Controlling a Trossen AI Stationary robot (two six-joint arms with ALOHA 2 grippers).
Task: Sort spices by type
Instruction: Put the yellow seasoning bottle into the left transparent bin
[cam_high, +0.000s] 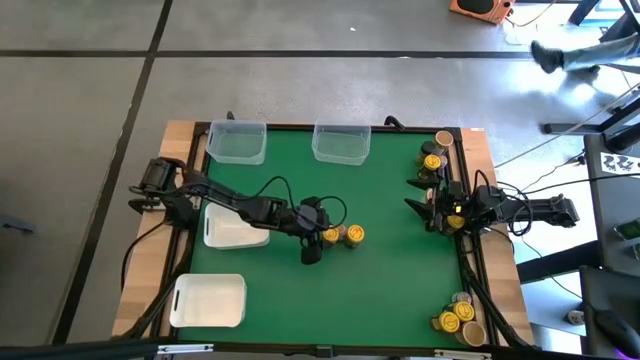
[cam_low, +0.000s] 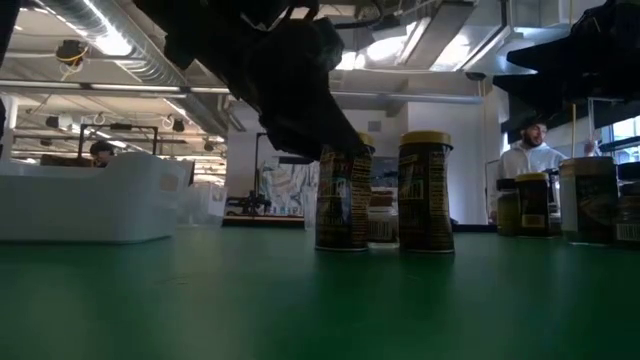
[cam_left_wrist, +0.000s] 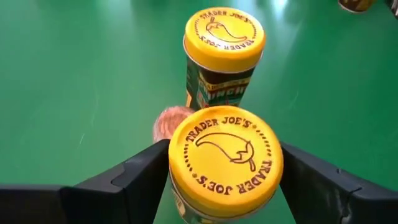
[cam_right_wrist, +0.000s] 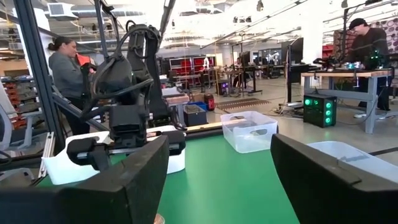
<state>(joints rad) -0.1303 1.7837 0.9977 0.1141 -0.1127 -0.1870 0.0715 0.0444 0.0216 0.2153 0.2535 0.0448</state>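
A: Since the left gripper (cam_left_wrist: 224, 186) sits at the centre of the high view with its 2 fingers (cam_left_wrist: 134, 177) on either side of a yellow-lidded jar (cam_left_wrist: 225, 163), is it actually gripping yet?

B: I judge not quite. In the left wrist view each finger stands just beside the lid, spread about as wide as it, but I cannot tell whether the pads touch the jar's sides.

A: What makes this step go well?

B: Squeeze evenly below the lid, then lift straight up. A 2nd yellow-lidded jar (cam_left_wrist: 224, 56) stands just beyond it, with a pinkish-lidded jar (cam_left_wrist: 171, 121) tucked low between them; a tilted lift could knock either one.

A: Where are the other jars?

B: In the high view, a cluster (cam_high: 434, 160) sits at the upper right of the green table (cam_high: 380, 290), another cluster (cam_high: 458, 320) at the lower right. The 2 clear tubs (cam_high: 238, 141) lie along the top edge, the 2 white trays (cam_high: 210, 301) on the left.

A: And the right gripper (cam_right_wrist: 217, 180)?

B: It waits at the right edge, fingers apart, holding nothing.
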